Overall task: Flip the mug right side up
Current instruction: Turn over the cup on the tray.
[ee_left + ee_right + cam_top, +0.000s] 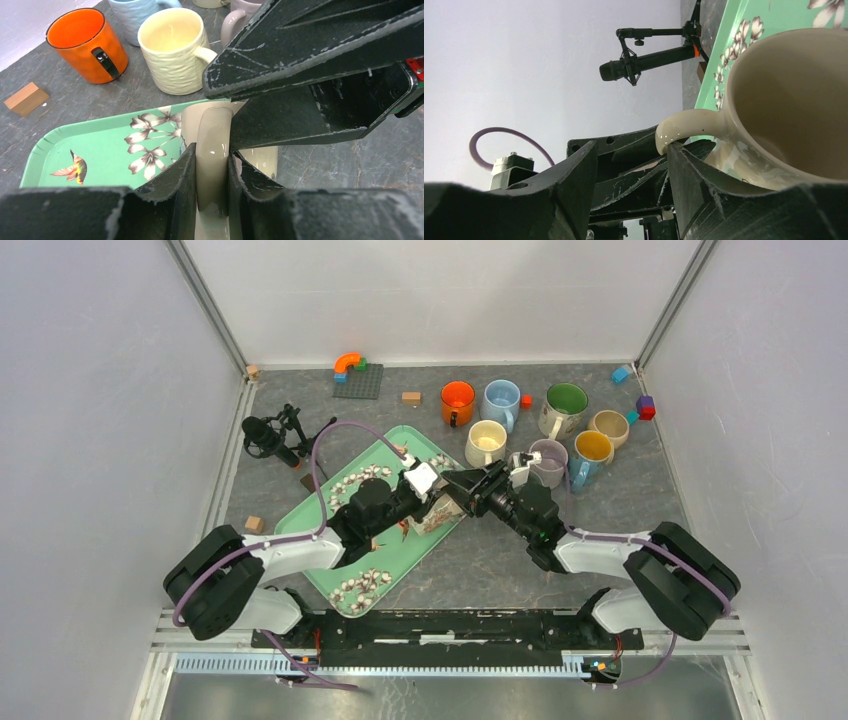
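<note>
As the mug (784, 100) is held tipped on its side in the air above the right edge of the green tray (100, 145), its mouth faces your right claw (631, 150). Your left claw (211, 157) is clenched on the mug's handle. Your right claw's jaws stand apart, with one finger along the mug's outer wall; you cannot tell whether it touches. Farther back, several upright mugs (487, 443) stand together on the tabletop (480, 560), and a microphone (268, 438) sits left of the tray.
</note>
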Controlling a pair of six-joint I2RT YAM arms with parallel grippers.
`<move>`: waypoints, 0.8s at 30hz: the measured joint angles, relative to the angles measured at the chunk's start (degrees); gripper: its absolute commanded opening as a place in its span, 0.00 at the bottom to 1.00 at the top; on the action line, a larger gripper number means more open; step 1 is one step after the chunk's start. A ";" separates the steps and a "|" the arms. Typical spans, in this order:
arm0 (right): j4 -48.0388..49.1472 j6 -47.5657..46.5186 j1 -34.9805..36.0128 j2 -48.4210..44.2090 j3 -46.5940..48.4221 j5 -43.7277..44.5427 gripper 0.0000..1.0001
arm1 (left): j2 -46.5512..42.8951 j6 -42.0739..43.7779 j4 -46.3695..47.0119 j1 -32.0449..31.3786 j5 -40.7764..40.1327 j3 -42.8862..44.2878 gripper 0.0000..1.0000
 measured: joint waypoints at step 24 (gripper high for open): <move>2.60 5.20 -0.35 10.49 3.26 -3.43 0.21 | -1.86 5.09 -3.58 -1.16 -6.29 -1.46 0.02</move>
